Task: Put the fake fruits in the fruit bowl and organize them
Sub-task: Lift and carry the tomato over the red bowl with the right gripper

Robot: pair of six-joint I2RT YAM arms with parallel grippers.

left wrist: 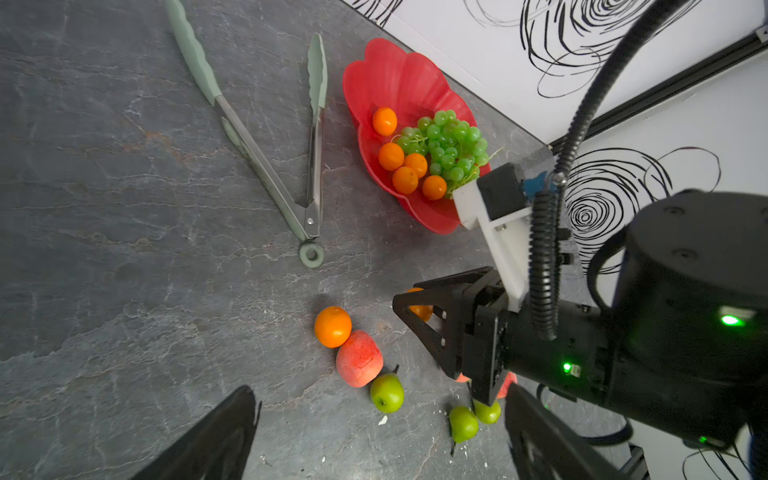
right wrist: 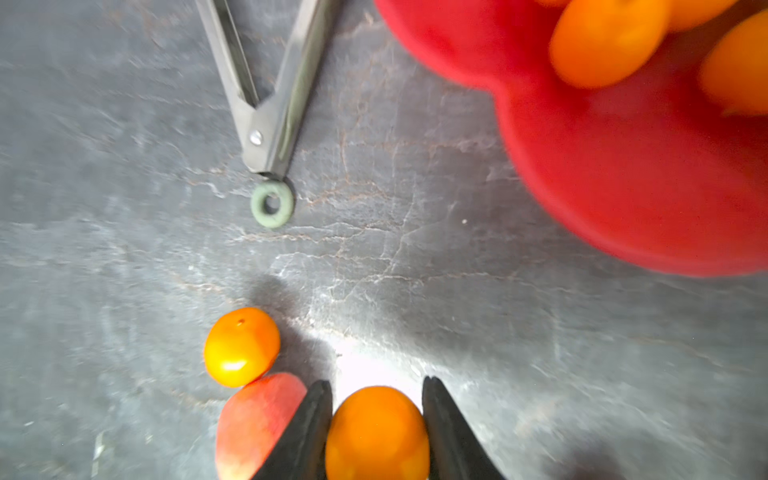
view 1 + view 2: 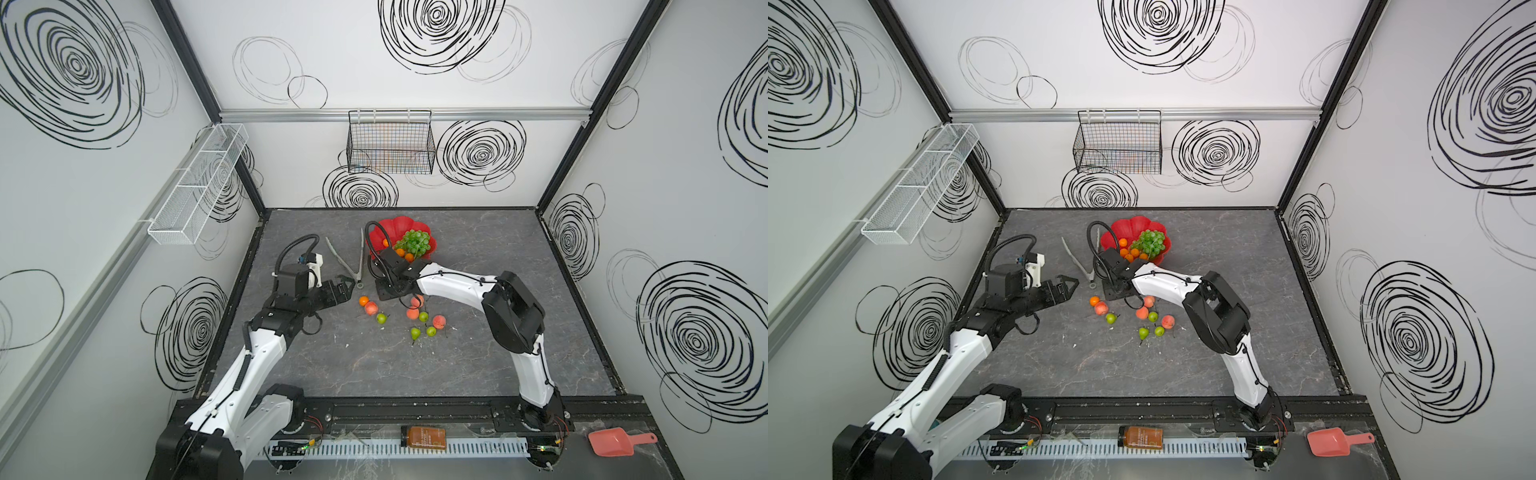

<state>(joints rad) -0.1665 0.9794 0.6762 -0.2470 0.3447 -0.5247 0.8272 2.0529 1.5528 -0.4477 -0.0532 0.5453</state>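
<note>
Both jaws of the left gripper (image 3: 1069,281) stand wide apart and carry nothing; it hangs well left of the fruit bowl (image 3: 388,226), on the camera side. Tongs (image 1: 270,166) lie splayed on the table just left of the bowl. In front of the bowl's left side, a loose tangerine (image 1: 332,326), a peach (image 1: 359,358) and a pear (image 1: 386,392) sit in a touching row. Right of them, just before the bowl's near rim, the right gripper (image 2: 377,380) is clamped on the held tangerine (image 2: 377,432). Inside the bowl, five tangerines (image 1: 415,164) crowd the left and near side and the grapes (image 3: 412,242) fill the right.

The step in hand looks like carrying this fruit in. The next move calls for a lift over the scalloped rim and a release above the bare back of the bowl. More peaches (image 3: 439,321) and pears (image 3: 431,331) lie under the right arm, so a low swing could scatter them. The table right of the bowl is open.
</note>
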